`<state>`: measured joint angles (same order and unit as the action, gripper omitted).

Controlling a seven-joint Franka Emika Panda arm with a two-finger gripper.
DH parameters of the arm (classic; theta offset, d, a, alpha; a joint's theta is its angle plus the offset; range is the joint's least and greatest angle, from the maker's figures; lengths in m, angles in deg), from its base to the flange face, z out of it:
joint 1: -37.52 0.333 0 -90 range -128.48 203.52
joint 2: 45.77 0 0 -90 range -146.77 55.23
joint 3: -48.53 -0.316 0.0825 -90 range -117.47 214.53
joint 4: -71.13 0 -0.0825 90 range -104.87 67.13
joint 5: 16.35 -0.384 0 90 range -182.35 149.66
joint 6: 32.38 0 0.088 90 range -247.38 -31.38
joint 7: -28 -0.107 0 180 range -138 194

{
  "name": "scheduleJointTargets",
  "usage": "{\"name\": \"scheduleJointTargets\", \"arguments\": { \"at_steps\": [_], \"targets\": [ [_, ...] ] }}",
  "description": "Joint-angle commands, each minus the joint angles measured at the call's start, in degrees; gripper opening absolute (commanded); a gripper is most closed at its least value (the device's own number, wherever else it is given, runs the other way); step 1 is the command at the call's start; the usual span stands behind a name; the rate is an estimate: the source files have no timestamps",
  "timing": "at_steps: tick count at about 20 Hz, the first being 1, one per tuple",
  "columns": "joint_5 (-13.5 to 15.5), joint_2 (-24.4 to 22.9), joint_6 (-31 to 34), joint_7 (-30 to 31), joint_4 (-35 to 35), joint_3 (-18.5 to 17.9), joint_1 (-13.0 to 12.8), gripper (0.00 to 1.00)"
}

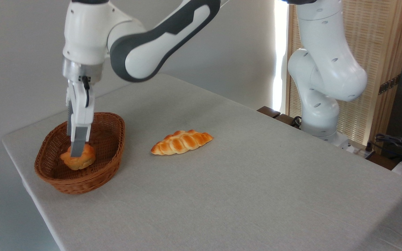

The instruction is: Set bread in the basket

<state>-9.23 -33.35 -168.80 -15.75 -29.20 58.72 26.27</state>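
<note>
The bread (79, 160), a small round orange-golden bun, is low inside the brown wicker basket (107, 164) at the table's left. My gripper (76, 150) points down at a slant over the basket with its fingers open at the bun's top. The near finger covers the middle of the bun. I cannot tell whether the bun rests on the basket floor.
A longer golden braided loaf (181, 142) lies on the grey cloth to the right of the basket. The arm's white base (321, 104) stands at the table's far right edge. The basket sits close to the table's left edge (30, 188).
</note>
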Motion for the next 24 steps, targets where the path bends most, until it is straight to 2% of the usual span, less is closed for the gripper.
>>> {"name": "scheduleJointTargets", "arguments": {
  "at_steps": [1,5,9,11,13,14,20,24],
  "targets": [
    [0.4,-5.6,10.7,0.7,0.3,-4.3,0.2,1.0],
    [0.3,-6.4,31.7,0.7,10.8,-10.6,0.2,1.0],
    [0.2,-6.7,43.1,0.5,14.6,-15.9,0.2,1.0],
    [-0.3,-6.8,43.8,0.6,15.9,-16.5,0.4,1.0],
    [-3.3,-8.5,43.9,0.7,15.5,-15.1,2.5,1.0],
    [-3.8,-8.7,44.0,0.9,15.4,-14.4,2.7,1.0],
    [-3.6,-10.3,45.8,0.7,13.1,-14.1,2.9,1.0],
    [-3.2,-11.7,45.6,0.6,11.1,-11.2,7.0,1.0]
  ]
}}
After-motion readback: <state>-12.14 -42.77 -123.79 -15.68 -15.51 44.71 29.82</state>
